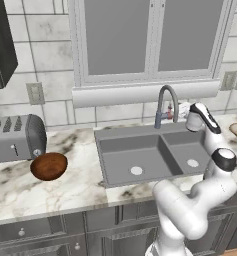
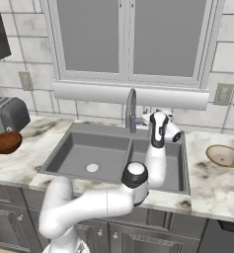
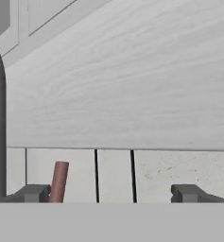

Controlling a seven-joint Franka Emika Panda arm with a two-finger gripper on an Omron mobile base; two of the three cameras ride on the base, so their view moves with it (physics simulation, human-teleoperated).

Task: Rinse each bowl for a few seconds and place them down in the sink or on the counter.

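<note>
Reddish-brown bowl (image 1: 49,166) and beige bowl (image 2: 223,155) are sitting unrinsed on the counter (image 1: 20,187). Claw (image 3: 112,194), jaws apart and empty, is hovering behind the sink (image 1: 140,155); all rinsing is remaining.

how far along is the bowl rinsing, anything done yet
Nothing looks done. The reddish-brown bowl sits on the counter by the toaster, and the beige bowl sits on the counter right of the sink; both basins hold no bowl. In hand: the gripper is open and empty, raised behind the sink near the faucet, facing the wall. Left: pick up, rinse and set down both bowls.
</note>
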